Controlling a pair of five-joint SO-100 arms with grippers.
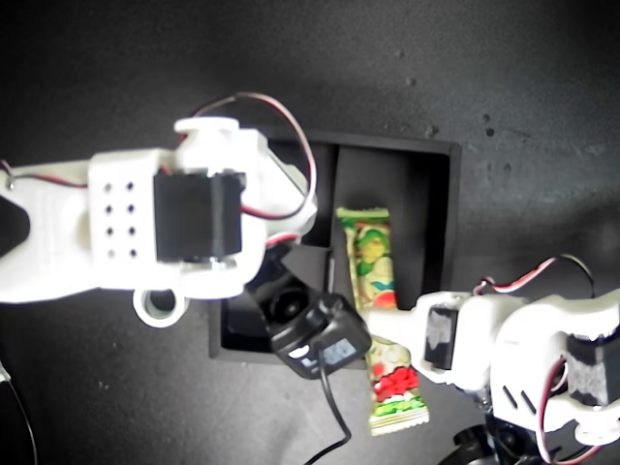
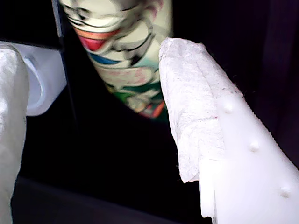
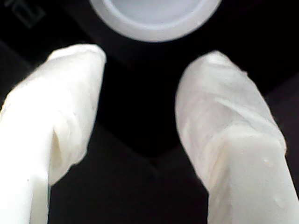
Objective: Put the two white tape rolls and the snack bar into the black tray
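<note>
**Green wrapper between spread jaws, bar half out of the tray**

Glossy green-and-white, the snack bar [image 1: 380, 325] lies lengthwise on the exterior view's right side of the black tray [image 1: 397, 142]. Its upper crimped end is inside the long compartment. Its lower end sticks out past the tray's near wall onto the dark tabletop [image 1: 504, 77].

My first gripper [image 2: 93, 70] comes in from the exterior view's lower right. Its jaws are spread wide, with the wrapper's cartoon print showing in the gap ahead of them. One padded finger [image 2: 191, 102] is just beside the wrapper's edge, but I cannot tell whether it touches. The compartment beyond the bar's upper end is bare.

My second gripper [image 3: 145, 65] is also spread and pinches nothing. A white tape roll [image 3: 154, 18] sits just ahead of its tips over black surface. That arm reaches in from the exterior view's left and covers the tray's left half, so I cannot see the small compartments. A white ring [image 1: 160, 305] peeks from under the arm, outside the tray's left wall.
</note>
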